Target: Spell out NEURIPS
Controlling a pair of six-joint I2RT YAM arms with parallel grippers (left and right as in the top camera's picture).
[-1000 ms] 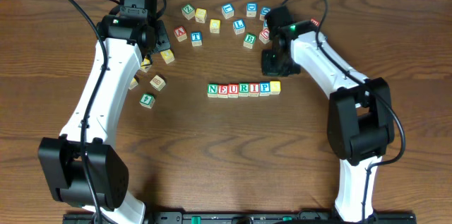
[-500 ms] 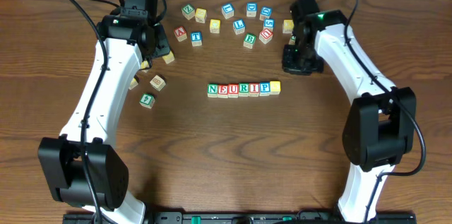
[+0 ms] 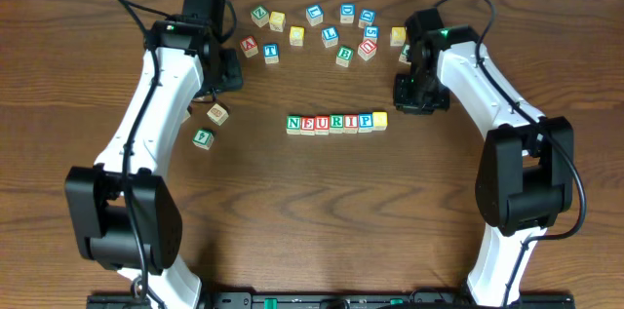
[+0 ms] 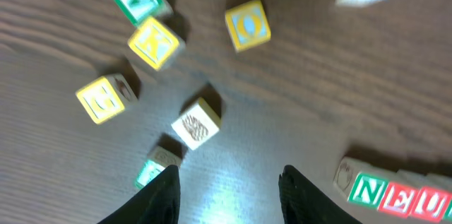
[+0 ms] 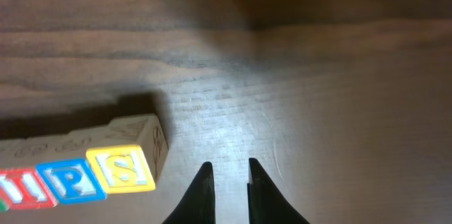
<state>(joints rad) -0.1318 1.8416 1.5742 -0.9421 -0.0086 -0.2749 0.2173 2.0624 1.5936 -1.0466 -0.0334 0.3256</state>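
Overhead: NEURIPS row [image 3: 336,123] on wood-grain table [image 3: 312,216].

- The green N cube [image 3: 294,123] bears "N" and starts the row on the table.
- The red E cube [image 3: 308,123] bears "E".
- The red U cube [image 3: 322,123] bears "U".
- The green R cube [image 3: 336,123] bears "R".
- The red I cube [image 3: 351,123] bears "I".
- The blue P cube [image 3: 365,123] bears "P".
- The yellow S cube [image 5: 121,169] bears a yellow "S" and ends the row, which reads NEURIPS.
- Loose cubes seen from overhead:
  - red A cube [image 3: 250,47], "A"
  - blue T cube [image 3: 271,53], "T"
  - blue L cube [image 3: 330,35], "L"
  - green B cube [image 3: 344,56], "B"
  - green F cube [image 3: 203,137], "F"
- In the left wrist view, the yellow O cube [image 4: 247,25] bears "O" and the yellow K cube [image 4: 153,44] bears "K".
- Letters on the other cubes are too blurred or too small to read.
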